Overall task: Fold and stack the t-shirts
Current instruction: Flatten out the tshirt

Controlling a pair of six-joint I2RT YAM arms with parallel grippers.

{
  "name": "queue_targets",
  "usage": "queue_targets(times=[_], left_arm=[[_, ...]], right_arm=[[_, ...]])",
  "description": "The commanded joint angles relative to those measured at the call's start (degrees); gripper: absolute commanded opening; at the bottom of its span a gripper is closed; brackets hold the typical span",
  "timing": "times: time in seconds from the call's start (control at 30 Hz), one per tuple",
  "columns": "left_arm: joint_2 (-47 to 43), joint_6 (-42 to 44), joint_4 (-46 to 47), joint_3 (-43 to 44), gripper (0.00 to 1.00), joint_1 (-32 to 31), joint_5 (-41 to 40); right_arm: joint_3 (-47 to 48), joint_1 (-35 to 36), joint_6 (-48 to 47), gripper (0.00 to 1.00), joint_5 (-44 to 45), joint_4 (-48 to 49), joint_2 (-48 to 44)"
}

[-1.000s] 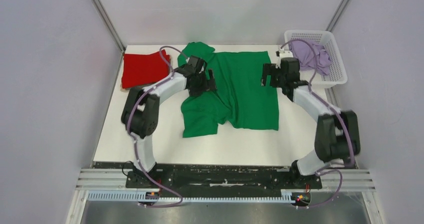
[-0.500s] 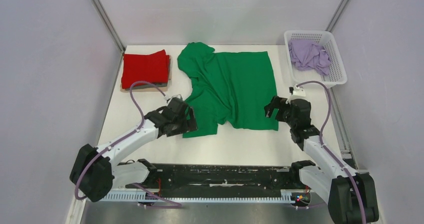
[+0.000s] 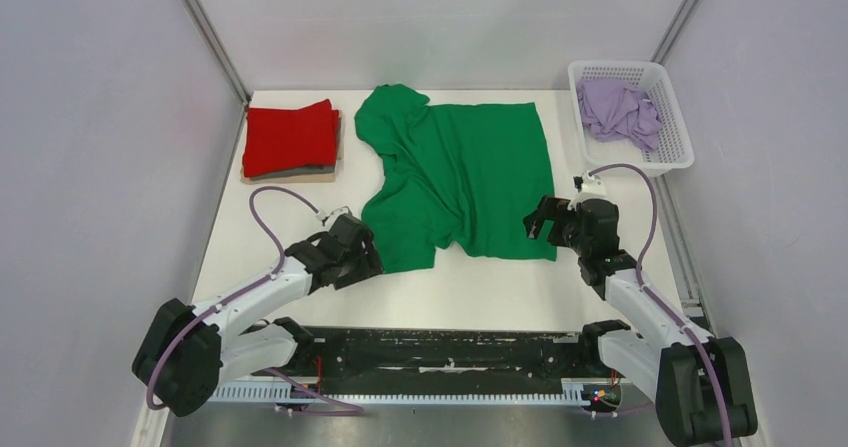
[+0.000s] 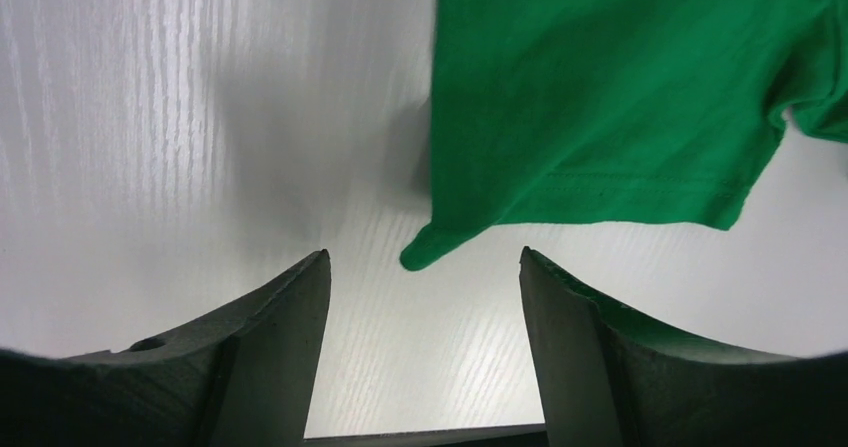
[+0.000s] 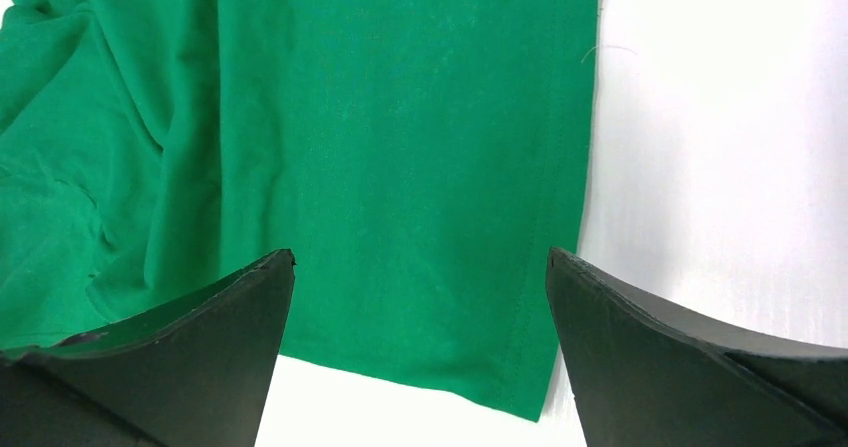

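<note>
Red t-shirt (image 3: 290, 139): folded into a neat rectangle at the far left of the table (image 3: 480, 292); this one looks done. It lies on something flat, grey and brown, and I cannot tell what it is
Green t-shirt (image 3: 470, 182): in the middle of the table, spread out but not folded. Its right half lies flat, its left half is wrinkled and partly turned over on itself
Lilac t-shirt (image 3: 618, 110): crumpled inside the white basket (image 3: 612, 66) at the far right corner, not yet taken out
Left arm (image 3: 260, 292): low over the table at the near left corner of the green t-shirt. In the left wrist view the jaws stand apart and hold nothing; the pointed corner of the cloth (image 4: 430, 250) lies just in front of the gap
Right arm (image 3: 640, 302): at the near right corner of the same shirt. The jaws are wide and empty, and the hem (image 5: 470, 377) lies below them
Progress: I judge about one third, one shirt of three is ready
Left to do: grasp the two near corners, fold the green t-shirt, put it on the red one, then the same for the lilac one
</note>
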Motion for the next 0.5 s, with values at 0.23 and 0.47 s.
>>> queue_targets(times=[0.23,0.47], left_arm=[[4.5,-0.4,8.1,1.1,0.43,1.3,0.0],[1.3,-1.0,7.6,-0.5,0.02,1.3,0.9]], right_arm=[[0.0,-0.1,-0.5,0.98,5.0,-2.3,-2.9],[-0.5,-0.1,-1.2,0.98,5.9,-3.9,-3.5]])
